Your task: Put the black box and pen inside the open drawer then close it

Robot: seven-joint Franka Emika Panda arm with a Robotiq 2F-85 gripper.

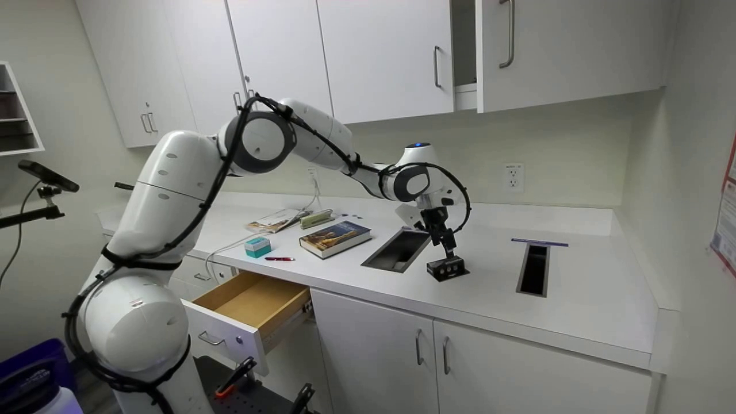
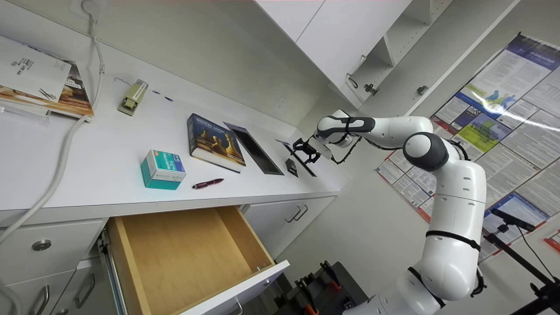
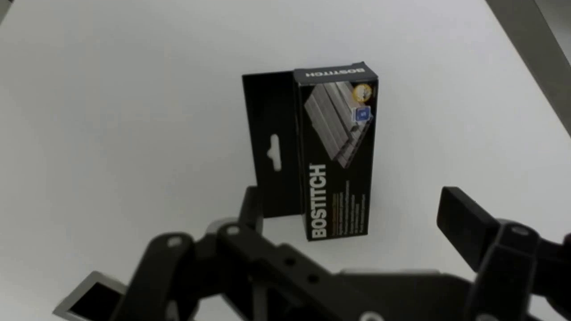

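Jaws wide, nothing held, the gripper (image 3: 351, 200) hangs over the black box (image 3: 339, 156): near end showing between the fingertips (image 3: 468, 227) in the wrist view, long axis running ahead, so a squeeze across its narrow width looks on, though the hang tab (image 3: 270, 118) may foul one of them! Box lies between two dark cut-outs (image 1: 397, 251) in the table (image 1: 483, 253), nearer its front edge; along that edge there's the pen (image 2: 208, 183), the drawer (image 2: 183, 253) open below, cabinets (image 1: 385, 57) above.
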